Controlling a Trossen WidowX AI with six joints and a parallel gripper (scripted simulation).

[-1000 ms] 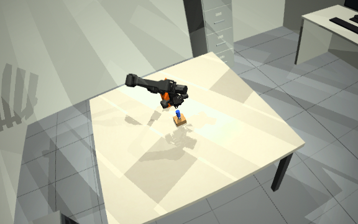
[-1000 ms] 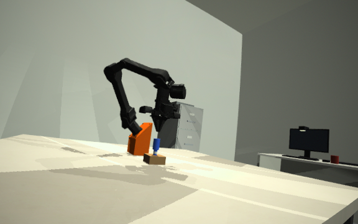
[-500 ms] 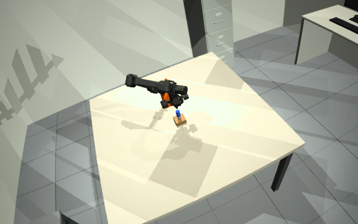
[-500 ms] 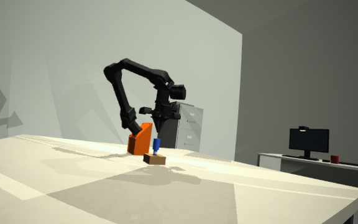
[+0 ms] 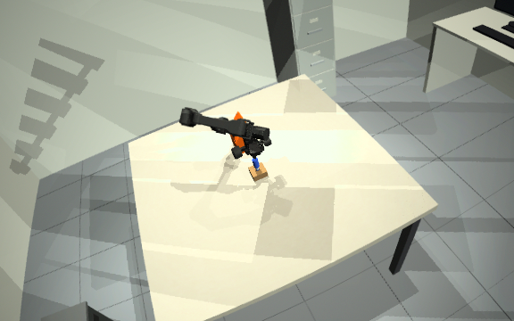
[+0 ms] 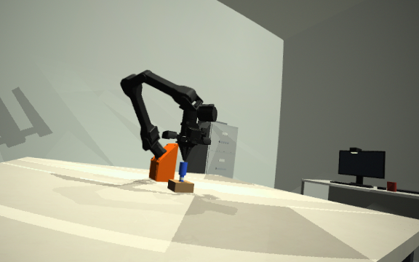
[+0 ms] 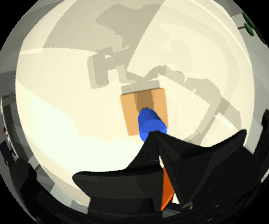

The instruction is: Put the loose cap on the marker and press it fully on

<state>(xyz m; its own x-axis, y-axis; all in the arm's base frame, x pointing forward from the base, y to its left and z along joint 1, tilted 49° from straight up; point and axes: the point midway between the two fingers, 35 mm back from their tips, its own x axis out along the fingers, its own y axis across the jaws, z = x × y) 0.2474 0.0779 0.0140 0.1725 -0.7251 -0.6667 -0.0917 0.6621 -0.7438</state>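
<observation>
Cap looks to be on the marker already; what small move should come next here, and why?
Probably a short straight push down. The tool is shut with nothing in it, tips poised just above the blue cap, which sits on the marker in the holder block. Whether the cap is fully seated cannot be told, so pressing seems safest before retreating.
</observation>
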